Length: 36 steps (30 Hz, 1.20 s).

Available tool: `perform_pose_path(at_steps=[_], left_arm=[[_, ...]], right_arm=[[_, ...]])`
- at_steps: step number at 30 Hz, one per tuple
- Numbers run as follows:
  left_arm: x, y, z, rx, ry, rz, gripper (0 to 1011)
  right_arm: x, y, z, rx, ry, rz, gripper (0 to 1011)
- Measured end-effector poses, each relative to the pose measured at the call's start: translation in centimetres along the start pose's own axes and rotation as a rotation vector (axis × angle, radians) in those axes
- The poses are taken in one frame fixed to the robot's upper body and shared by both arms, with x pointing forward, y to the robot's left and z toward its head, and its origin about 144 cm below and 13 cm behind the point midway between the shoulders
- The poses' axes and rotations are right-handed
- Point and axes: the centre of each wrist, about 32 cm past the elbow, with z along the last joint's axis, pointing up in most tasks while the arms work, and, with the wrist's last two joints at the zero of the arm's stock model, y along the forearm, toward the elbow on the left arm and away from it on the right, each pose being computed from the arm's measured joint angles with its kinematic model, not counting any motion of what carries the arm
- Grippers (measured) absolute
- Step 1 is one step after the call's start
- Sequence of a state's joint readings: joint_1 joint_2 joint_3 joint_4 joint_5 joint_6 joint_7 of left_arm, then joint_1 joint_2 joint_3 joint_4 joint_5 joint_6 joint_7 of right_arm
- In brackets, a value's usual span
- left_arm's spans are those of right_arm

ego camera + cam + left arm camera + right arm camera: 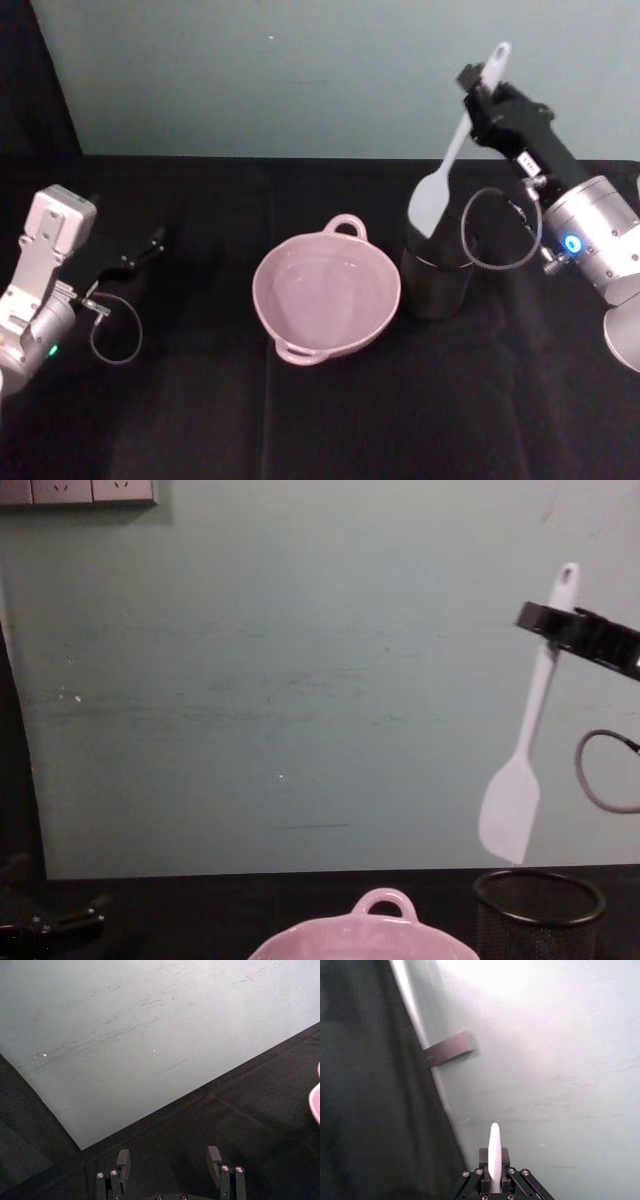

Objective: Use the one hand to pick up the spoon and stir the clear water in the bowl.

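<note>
**High over the right of the desk (pixel 200 420)**

Mid-desk sits the pink bowl (pixel 262 300), with a black mesh cup (pixel 435 285) just to its right. The right hand (pixel 478 85) is up high, fingers clamped on the upper handle of the white spoon (pixel 450 165). Its paddle hangs tilted just above the cup. The left gripper (pixel 140 250) rests far left, fingers wide.

The slim white plastic spoon (pixel 452 155) is plain white throughout, set against a pale grey-green wall (pixel 300 70). The wide pale pink bowl (pixel 280 300) is one even pink (its water (pixel 328 290) shows no tint). The black wire-mesh cup (pixel 437 285) matches the black desk (pixel 200 400). The black right gripper (pixel 480 88) joins a silver wrist (pixel 598 215) with a glowing blue ring (pixel 570 243).
</note>
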State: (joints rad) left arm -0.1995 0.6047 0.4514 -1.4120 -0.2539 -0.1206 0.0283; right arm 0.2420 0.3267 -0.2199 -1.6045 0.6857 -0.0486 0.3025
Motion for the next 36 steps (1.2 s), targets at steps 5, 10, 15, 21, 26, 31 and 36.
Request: perform_pose_path(at_steps=[5, 10, 15, 21, 26, 31, 36], left_arm=[[0.0, 0.0, 0.0, 0.000, 0.000, 0.000, 1011], [0.0, 0.0, 0.0, 0.000, 0.000, 0.000, 1011], [0.0, 0.0, 0.0, 0.000, 0.000, 0.000, 1011], [0.0, 0.0, 0.0, 0.000, 0.000, 0.000, 1011], [0.0, 0.0, 0.0, 0.000, 0.000, 0.000, 1011], [0.0, 0.0, 0.0, 0.000, 0.000, 0.000, 1011], [0.0, 0.0, 0.0, 0.000, 0.000, 0.000, 1011]], right_arm=[[0.3, -0.1, -0.4, 0.025, 0.019, -0.103, 117], [0.5, -0.1, -0.9, 0.033, 0.043, -0.167, 117], [0.6, -0.1, -1.6, 0.015, 0.075, -0.206, 116], [0.4, -0.3, -2.5, -0.018, 0.111, -0.241, 117], [0.1, -0.6, -3.3, -0.041, 0.135, -0.270, 117], [-0.2, -1.1, -4.1, -0.059, 0.148, -0.298, 117], [-0.3, -1.4, -4.7, -0.070, 0.151, -0.312, 116]])
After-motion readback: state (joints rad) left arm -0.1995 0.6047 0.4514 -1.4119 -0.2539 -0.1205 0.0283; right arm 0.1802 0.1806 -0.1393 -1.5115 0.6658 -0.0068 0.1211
